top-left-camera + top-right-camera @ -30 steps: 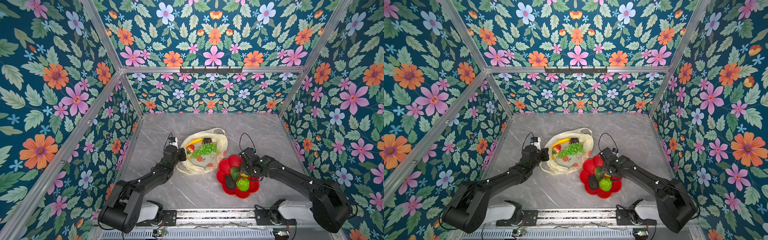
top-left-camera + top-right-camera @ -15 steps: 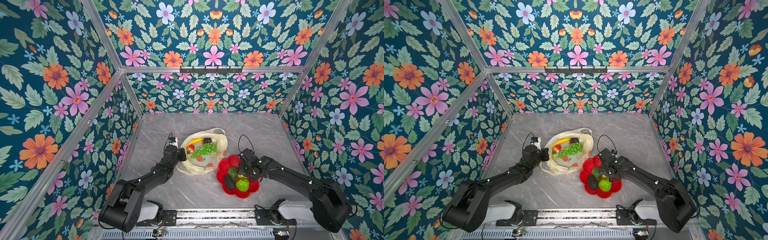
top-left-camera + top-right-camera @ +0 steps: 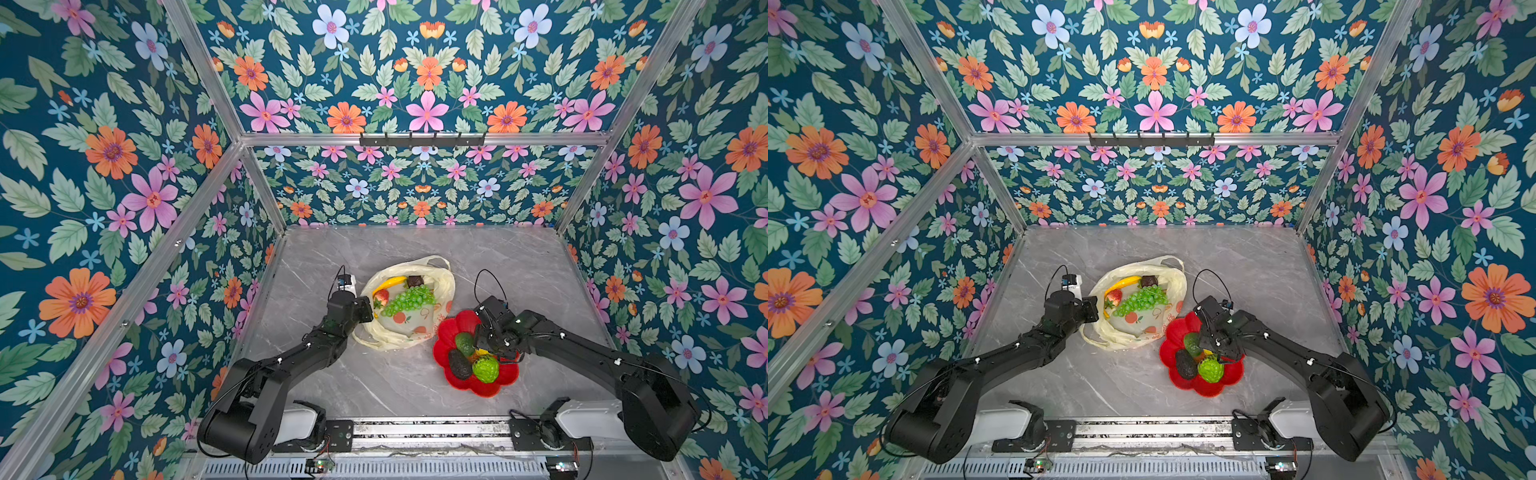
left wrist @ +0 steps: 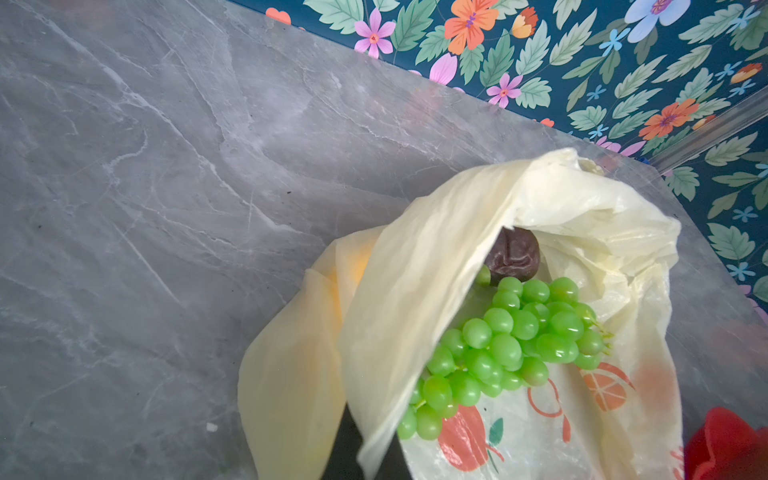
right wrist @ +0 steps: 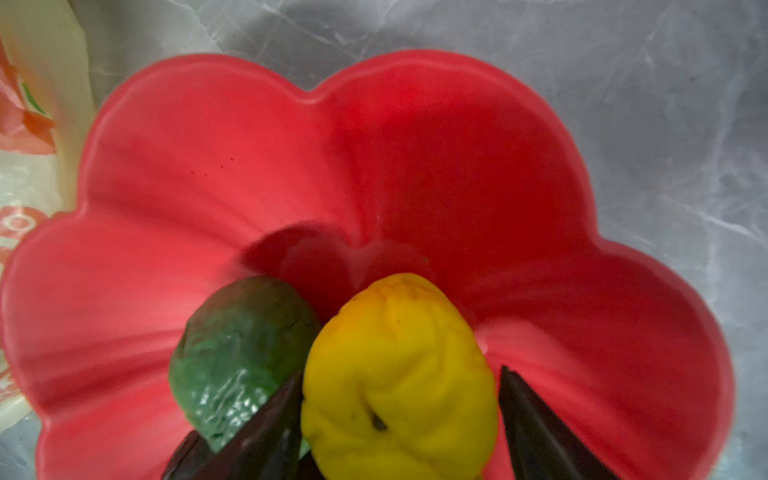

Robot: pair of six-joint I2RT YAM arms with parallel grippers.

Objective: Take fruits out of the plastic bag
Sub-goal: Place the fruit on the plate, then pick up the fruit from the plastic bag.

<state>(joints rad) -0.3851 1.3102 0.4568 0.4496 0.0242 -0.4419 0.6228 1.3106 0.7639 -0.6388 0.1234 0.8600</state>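
Inside a booth lined with floral wallpaper [image 3: 124, 166], a thin, crinkly pale-yellow plastic bag [image 3: 444, 286] printed with flat orange-red fruit lies slumped open at mid-table on the grey marble-look tabletop [image 3: 374, 386], seen in both top views [image 3: 1177, 276]. In its mouth are a smooth curved yellow banana [image 3: 388, 284], a glossy bunch of round green grapes [image 3: 405, 300], a dimpled red strawberry [image 3: 381, 298] and a dark brown wrinkled fruit [image 3: 414, 281].

The left gripper [image 3: 366, 309], jaws pinched tight on the bag's near edge, holds the film up like a tent flap. From the left wrist camera the translucent film [image 4: 415, 291] drapes over a black finger [image 4: 345, 449] and hides part of the grapes [image 4: 507, 345] and of the wrinkled fruit [image 4: 514, 262]. The banana shows there only as an orange-yellow glow through the plastic.

Just beside the bag sits a glossy red flower-shaped plastic dish [image 3: 494, 386]. It carries a dark pebbled avocado [image 3: 459, 364], a dull green rounded fruit [image 3: 464, 344] and a bumpy bright green fruit [image 3: 485, 369].

The right gripper [image 3: 487, 351] hangs low over the dish, its wrist blocking the dish's centre from above. The right wrist camera shows a puckered yellow lemon [image 5: 399, 374] between its two black fingers [image 5: 536, 428]. The jaws are parted, one finger against the peel and the other a sliver clear of it. The lemon sits low in the dish beside the dull green fruit [image 5: 241, 353].
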